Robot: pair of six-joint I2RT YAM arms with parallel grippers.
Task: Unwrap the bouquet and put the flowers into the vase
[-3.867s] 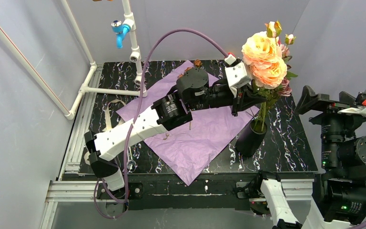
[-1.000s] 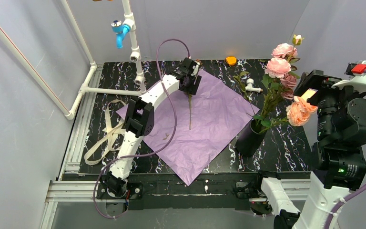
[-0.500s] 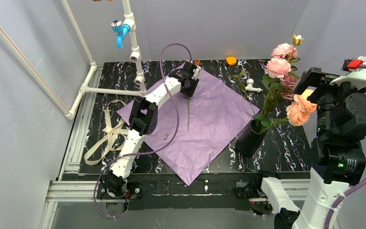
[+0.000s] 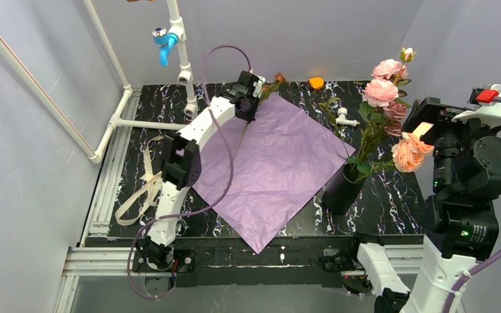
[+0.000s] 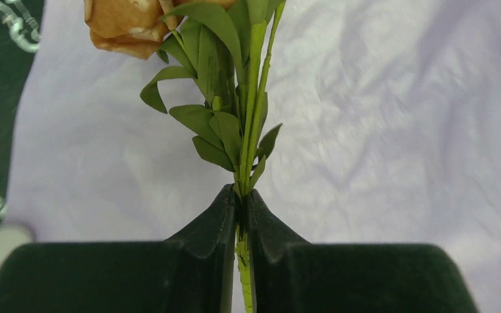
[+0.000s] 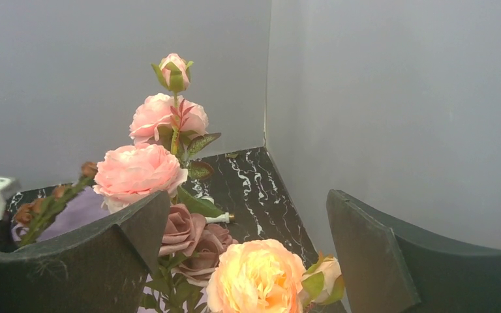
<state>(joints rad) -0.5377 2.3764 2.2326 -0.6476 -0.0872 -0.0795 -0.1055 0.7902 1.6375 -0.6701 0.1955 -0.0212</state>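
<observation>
Left wrist: left gripper (image 5: 241,195) clenched on a green stem (image 5: 253,124), with leaves just above the tips and a rusty-brown rose (image 5: 127,23) at upper left. Top external: that grip sits upper-centre of frame, over the far corner of the lilac paper (image 4: 280,163) spread flat on the table (image 4: 398,195). Vase (image 4: 340,190) stands lower right at the paper's edge, pink and peach flowers (image 4: 381,91) in it. Right gripper (image 6: 248,202) released, jaws wide, up beside the blooms. Beige ribbon (image 4: 145,179) lies at left.
</observation>
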